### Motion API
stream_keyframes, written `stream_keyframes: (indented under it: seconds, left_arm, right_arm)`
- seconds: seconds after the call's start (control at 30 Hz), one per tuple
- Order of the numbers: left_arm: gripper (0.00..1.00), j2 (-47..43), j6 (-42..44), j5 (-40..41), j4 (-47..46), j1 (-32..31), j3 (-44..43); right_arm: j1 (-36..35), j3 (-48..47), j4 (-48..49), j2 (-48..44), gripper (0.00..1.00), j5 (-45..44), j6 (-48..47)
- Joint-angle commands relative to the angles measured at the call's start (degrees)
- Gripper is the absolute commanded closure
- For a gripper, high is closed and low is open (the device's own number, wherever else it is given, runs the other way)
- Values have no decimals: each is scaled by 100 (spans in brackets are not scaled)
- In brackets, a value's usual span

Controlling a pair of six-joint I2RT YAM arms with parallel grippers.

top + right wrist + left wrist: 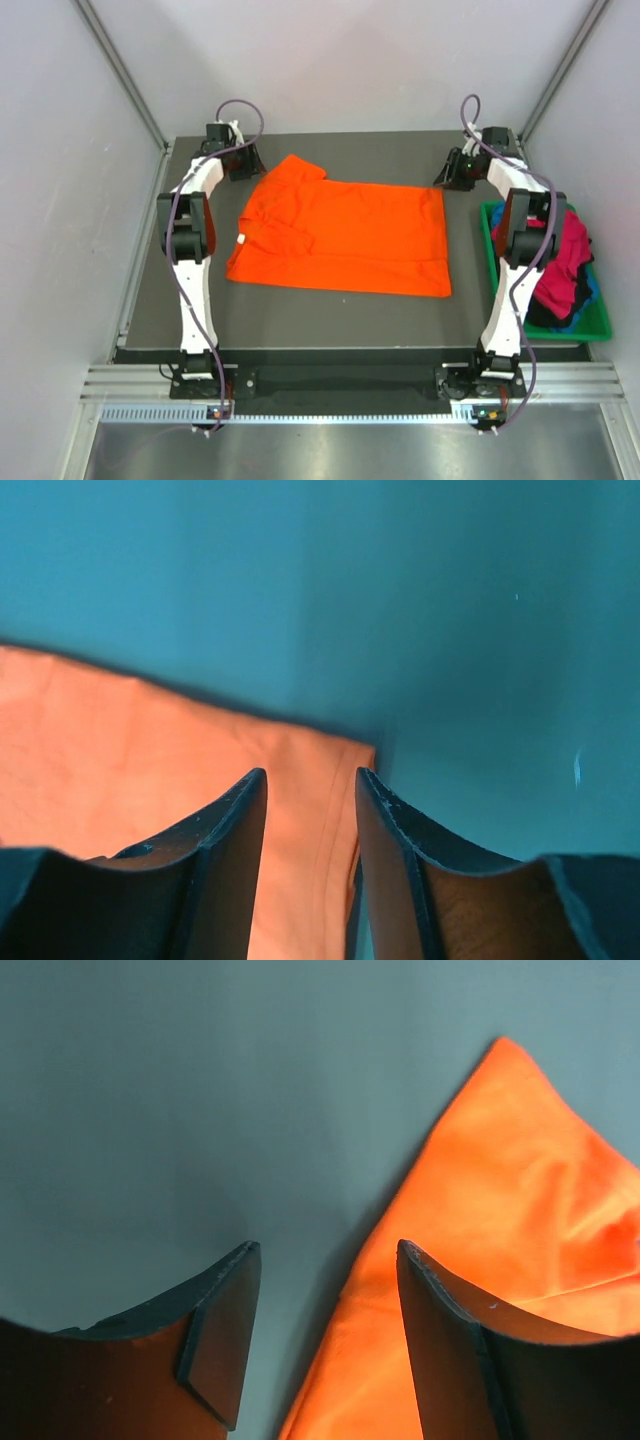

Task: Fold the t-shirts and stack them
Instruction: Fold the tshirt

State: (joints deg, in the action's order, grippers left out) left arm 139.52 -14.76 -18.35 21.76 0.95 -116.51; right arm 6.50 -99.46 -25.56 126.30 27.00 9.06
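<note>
Dark grey counter [330,320], pale walls [340,60] all round. Orange t-shirt [345,240] lies flat on it. Left gripper [328,1250] and right gripper [311,775] are both spread, pinching nothing.

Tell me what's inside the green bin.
A crumpled magenta-red shirt lies on top in the green bin, with blue cloth showing beneath. The right arm covers the bin's left side, and the pile hides its floor.

orange t-shirt [350,240] lies flat; magenta one [568,245] crumpled
</note>
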Motion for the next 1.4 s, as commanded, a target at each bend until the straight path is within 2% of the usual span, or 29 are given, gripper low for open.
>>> stream_keyframes:
  seconds: [0.0, 0.13, 0.27, 0.6, 0.63, 0.67, 0.77, 0.8, 0.9, 1.03, 1.2, 1.3, 1.37]
  left_arm:
    - [39, 198, 71, -231, -268, -77, -311]
    - [43, 330, -185, -573, -479, -77, -364]
    - [51, 382, -150, -670, -611, -358, -381]
    - [89, 426, -220, -626, -655, -359, -557]
    - [97, 427, -211, -635, -621, -359, -601]
    - [100, 418, -185, -626, -611, -350, -619]
    - [100, 339, -167, -565, -568, -341, -636]
    - [100, 304, -176, -556, -559, -332, -636]
    - [100, 146, -316, -494, -550, -297, -610]
    - [100, -153, -615, -275, -672, -218, -374]
    - [100, -838, -1011, -283, -1524, -139, 593]
    - [100, -1015, -1002, -327, -1543, -139, 708]
    - [100, -1129, -1002, -336, -1587, 1, 770]
  right_arm:
    - [44, -546, -220, 350, 58, 253, -290]
    - [44, -628, -485, 475, 58, -54, -545]
    - [44, -566, -493, 474, 58, -257, -721]
    - [62, -565, -414, 632, 63, -55, -1064]
    - [62, -574, -380, 641, 64, -20, -1038]
    - [62, -575, -345, 659, 66, 15, -994]
    - [62, -513, -151, 668, 81, 191, -730]
    - [70, -417, -99, 607, 89, 43, -695]
    - [114, -145, 235, 344, 99, -116, -642]
    - [220, 417, 1024, -105, 100, -20, -432]
    - [211, 1393, 1983, -825, 100, 32, -388]
    - [202, 1894, 2895, -1125, 100, 322, -90]
    - [194, 2026, 2995, -1178, 100, 271, -1]
